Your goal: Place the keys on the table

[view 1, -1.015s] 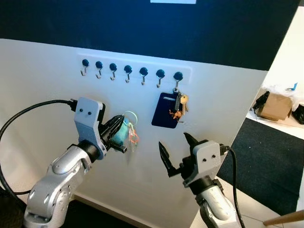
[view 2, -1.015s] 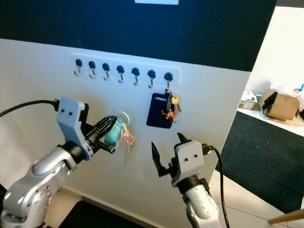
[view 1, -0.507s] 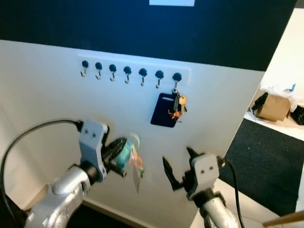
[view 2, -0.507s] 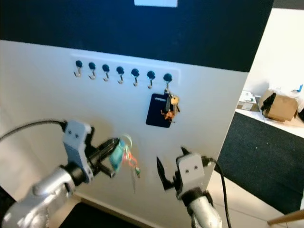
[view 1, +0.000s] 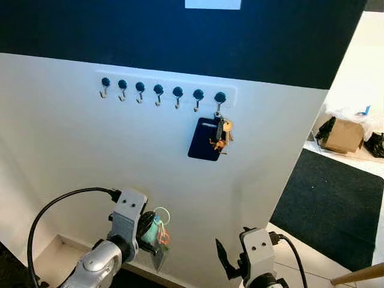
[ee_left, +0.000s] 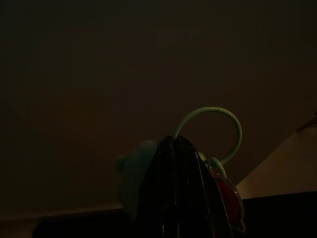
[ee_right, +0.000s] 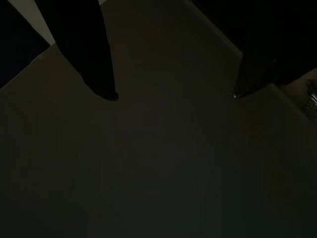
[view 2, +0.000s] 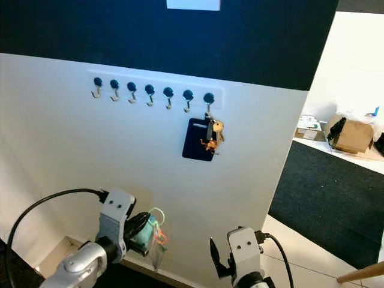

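My left gripper [view 1: 151, 230] is low in front of the white wall panel, shut on a bunch of keys [view 1: 158, 233] with a teal fob and a pale green ring. The left wrist view shows the green ring [ee_left: 214, 130] sticking out above the closed black fingers [ee_left: 174, 168]. My right gripper [view 1: 233, 253] is lower right of it, open and holding nothing; its two fingertips stand well apart in the right wrist view [ee_right: 173, 95]. A second bunch of keys [view 1: 222, 132] with a dark blue card [view 1: 204, 140] hangs from the rightmost hook.
A row of several blue-knobbed hooks [view 1: 158, 93] runs across the white panel [view 1: 72, 150]. To the right lie a dark carpet [view 1: 336, 204], a cardboard box [view 1: 345, 135] and pale floor. A wooden stick [view 1: 360, 277] pokes in at the lower right.
Both arms have dropped down the panel. The left gripper, still shut on the teal key bunch, has moved down and away from the hooks. The right gripper stays open.
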### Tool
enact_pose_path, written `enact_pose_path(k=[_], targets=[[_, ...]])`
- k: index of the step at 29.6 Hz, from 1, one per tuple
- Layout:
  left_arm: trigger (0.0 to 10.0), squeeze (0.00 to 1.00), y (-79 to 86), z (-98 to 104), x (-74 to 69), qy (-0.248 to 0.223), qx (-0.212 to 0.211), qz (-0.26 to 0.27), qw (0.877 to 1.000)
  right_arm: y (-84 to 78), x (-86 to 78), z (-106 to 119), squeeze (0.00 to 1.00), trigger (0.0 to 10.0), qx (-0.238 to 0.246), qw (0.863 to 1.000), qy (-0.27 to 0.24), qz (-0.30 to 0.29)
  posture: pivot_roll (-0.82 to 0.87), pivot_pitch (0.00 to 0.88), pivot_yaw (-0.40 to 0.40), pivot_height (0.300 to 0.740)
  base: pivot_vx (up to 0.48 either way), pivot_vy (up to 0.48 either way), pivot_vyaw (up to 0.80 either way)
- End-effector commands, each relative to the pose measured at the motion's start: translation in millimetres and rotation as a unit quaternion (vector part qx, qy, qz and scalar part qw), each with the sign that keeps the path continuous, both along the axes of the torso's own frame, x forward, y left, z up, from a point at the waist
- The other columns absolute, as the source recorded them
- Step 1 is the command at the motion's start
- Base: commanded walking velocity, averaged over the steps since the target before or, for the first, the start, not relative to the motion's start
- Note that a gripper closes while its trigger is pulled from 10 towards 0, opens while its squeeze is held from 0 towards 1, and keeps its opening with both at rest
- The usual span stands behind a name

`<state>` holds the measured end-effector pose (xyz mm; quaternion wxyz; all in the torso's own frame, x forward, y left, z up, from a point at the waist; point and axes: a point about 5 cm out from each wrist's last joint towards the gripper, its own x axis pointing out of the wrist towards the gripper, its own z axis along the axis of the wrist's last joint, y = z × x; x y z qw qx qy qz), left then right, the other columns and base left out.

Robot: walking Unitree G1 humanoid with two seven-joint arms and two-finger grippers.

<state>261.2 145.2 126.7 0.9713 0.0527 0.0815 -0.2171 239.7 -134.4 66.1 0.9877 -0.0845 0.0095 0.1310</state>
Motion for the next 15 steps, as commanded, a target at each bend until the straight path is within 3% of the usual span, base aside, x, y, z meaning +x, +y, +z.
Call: enact_pose_path(k=[1,9,15], targets=[[10.0,0.0,1.5,-4.1,-1.9,0.002,0.005,0.002,1.0,-0.1,-0.3,-3.2,0.0,10.0,-0.001,1.0,0.002,-0.003,0.04,0.1,0.041,0.74,0.0,0.0,0.0],[10.0,0.0,2.3,-7.5,-1.6,-0.007,0.006,0.01,1.0,2.5,0.2,-6.8,0.0,10.0,0.006,1.0,0.004,0.002,0.05,0.101,0.036,0.74,0.0,0.0,0.0],[10.0,0.0,2.5,-8.5,-2.1,-0.008,0.007,0.011,1.0,1.9,0.7,-7.5,0.0,10.0,0.013,1.0,0.007,0.001,0.05,0.103,0.035,0.74,0.0,0.0,-0.79]])
